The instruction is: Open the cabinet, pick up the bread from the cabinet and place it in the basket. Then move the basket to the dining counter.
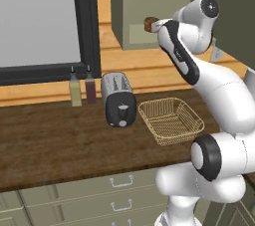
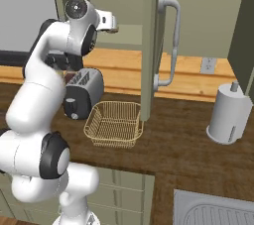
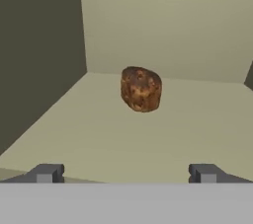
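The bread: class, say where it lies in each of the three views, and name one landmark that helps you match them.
Left base view: the bread sits top centre on the cabinet shelf, beside the arm.
Right base view: only a sliver of it shows at the gripper's tip, on the shelf between the arm and open door.
Hand view: centre, on the shelf, ahead of the open hand.
Shared landmark: the cabinet shelf.

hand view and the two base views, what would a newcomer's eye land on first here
The dark-brown bread sits alone on the pale shelf inside the open cabinet, dead ahead of the end effector, whose jaws stand wide apart and short of it. Below, the big white arm rises over a dark wood worktop, where the tan basket lies beside a silver toaster.
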Robot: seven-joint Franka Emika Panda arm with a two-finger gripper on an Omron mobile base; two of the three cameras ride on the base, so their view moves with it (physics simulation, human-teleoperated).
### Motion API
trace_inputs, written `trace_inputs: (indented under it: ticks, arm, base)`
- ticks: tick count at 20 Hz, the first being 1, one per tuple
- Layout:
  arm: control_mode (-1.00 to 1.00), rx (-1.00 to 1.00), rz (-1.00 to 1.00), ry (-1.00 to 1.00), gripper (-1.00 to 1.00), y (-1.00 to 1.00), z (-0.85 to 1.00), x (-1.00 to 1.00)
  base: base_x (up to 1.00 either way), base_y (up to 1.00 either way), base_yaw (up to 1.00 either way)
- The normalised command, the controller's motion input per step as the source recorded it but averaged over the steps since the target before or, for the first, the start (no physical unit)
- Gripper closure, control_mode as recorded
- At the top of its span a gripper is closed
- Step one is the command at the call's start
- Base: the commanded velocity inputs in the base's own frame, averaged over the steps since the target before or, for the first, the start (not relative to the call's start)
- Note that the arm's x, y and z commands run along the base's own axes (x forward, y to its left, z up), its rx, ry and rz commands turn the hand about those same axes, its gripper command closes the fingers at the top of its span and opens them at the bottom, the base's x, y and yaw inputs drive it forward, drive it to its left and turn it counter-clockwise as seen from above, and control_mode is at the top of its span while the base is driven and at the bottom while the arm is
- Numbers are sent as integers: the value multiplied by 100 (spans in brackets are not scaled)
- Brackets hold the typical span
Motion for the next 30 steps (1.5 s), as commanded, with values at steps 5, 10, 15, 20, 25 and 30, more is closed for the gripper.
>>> trace_inputs:
  ticks: [5, 10, 15, 20, 25, 30]
  arm:
    - [-100, 0, 8, 0, -100, 0, 0, 43]
    - [-100, 0, 1, 0, -100, -9, -2, 19]
    - [-100, 0, 0, 0, -100, -7, -3, 18]
    - [-100, 0, 0, 0, -100, 0, -1, 31]
    - [-100, 0, 0, 0, -100, -1, 0, 36]
    - [-100, 1, 0, 1, -100, -1, -4, 44]
  base:
    - [0, 0, 0]
    - [0, 0, 0]
    - [0, 0, 0]
    - [0, 0, 0]
    - [0, 0, 0]
    - [0, 0, 0]
